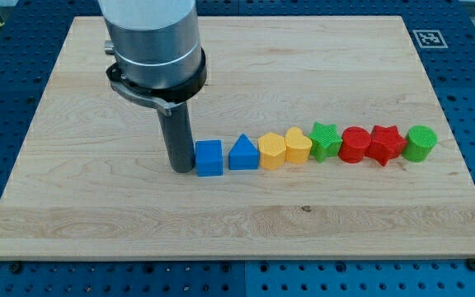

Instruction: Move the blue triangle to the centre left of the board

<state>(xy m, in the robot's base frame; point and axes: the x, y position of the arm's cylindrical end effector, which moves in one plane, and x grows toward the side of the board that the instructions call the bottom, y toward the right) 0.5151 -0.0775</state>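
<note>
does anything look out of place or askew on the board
Nothing stands out. Eight blocks sit in a tidy row, from the blue cube and blue triangle to the green cylinder, none tipped. My tip rests against the cube's left side.

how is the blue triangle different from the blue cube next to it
The blue triangle has a peaked top; the blue cube is flat-topped and square. The cube sits right beside my tip, at the row's left end; the triangle lies one place further right, next to the yellow hexagon block. Both are the same blue and stand upright on the board.
</note>
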